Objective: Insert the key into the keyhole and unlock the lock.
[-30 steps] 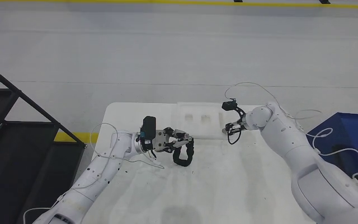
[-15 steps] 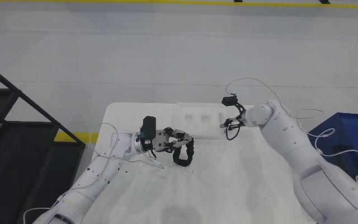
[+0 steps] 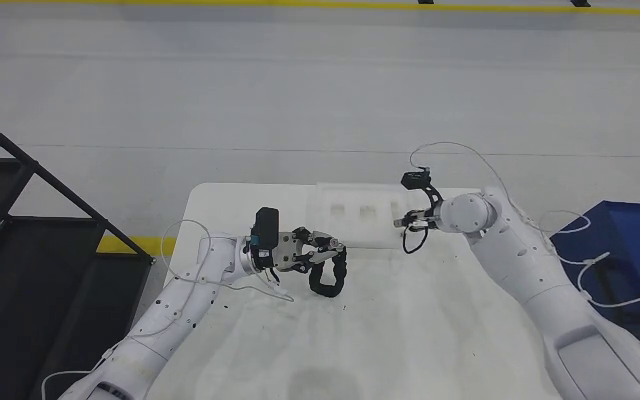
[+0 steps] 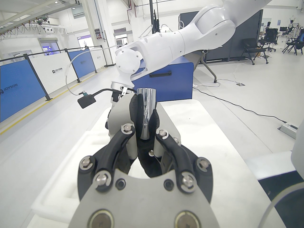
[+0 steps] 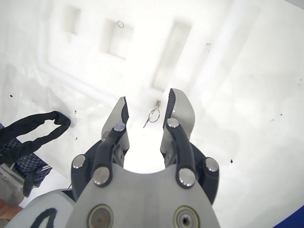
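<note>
Right claw [image 5: 148, 106] is part open with nothing in it, hanging right over the key [image 5: 147, 121]. The key sits low-centre in the right wrist view, flat on the foam tray, at its near edge and in the gap between the two fingers. From the top view the same claw [image 3: 408, 230] is right of centre, at the tray's right end.

Left claw [image 4: 144, 117] is clamped shut on the lock [image 4: 147, 110], with the shiny barrel sticking up between the fingers mid-frame. The lock's black loop [image 3: 325, 280] droops onto the table just below centre-left in the top view. I can't make out the keyhole anywhere.

So I'd say we're at the key pickup: lock's in hand, key isn't. Next move looks like a straight drop and a pinch, and that's the fiddly part, because the key is thin and lying flat, so the fingertips could skate over it or shove it across the foam. It'd need to get under the ring or catch the head edge-on. The two arms are well apart too, so there's a carry afterwards.
</note>
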`<state>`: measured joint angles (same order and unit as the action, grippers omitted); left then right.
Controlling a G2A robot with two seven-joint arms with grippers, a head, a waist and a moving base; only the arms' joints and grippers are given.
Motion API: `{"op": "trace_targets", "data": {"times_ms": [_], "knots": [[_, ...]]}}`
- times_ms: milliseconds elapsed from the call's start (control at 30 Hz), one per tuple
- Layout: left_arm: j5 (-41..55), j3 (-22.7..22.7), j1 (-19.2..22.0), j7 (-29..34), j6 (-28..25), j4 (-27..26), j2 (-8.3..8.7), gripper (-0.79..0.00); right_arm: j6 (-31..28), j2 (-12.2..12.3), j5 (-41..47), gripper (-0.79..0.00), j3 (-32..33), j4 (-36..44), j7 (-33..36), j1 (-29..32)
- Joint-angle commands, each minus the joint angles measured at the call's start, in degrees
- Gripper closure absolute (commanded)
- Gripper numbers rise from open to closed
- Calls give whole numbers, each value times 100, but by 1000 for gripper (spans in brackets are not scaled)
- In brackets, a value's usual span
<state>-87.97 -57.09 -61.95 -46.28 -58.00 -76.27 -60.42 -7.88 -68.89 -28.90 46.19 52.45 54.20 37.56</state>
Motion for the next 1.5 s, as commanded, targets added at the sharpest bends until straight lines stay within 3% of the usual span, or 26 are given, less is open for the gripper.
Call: {"op": "trace_targets", "data": {"times_ms": [0,133,300,400,567,1000,1167,1333,1467], "knots": [[0,0,0,0,0,0,0,0,163,107,-82,-336,177,442,84,232],[0,0,0,0,0,0,0,0,447,299,-210,-339,548,1162,203,722],[0,0,0,0,0,0,0,0,612,405,-188,-354,852,1513,17,1119],[0,0,0,0,0,0,0,0,586,396,-106,-369,890,1401,-216,1212],[0,0,0,0,0,0,0,0,457,322,-46,-329,786,1174,-493,1130],[0,0,0,0,0,0,0,0,500,160,-145,-332,473,798,-486,927],[0,0,0,0,0,0,0,0,487,105,-143,-243,398,630,-535,884],[0,0,0,0,0,0,0,0,472,52,-195,-102,316,517,-501,805],[0,0,0,0,0,0,0,0,472,9,-215,-71,260,412,-503,758]]}}
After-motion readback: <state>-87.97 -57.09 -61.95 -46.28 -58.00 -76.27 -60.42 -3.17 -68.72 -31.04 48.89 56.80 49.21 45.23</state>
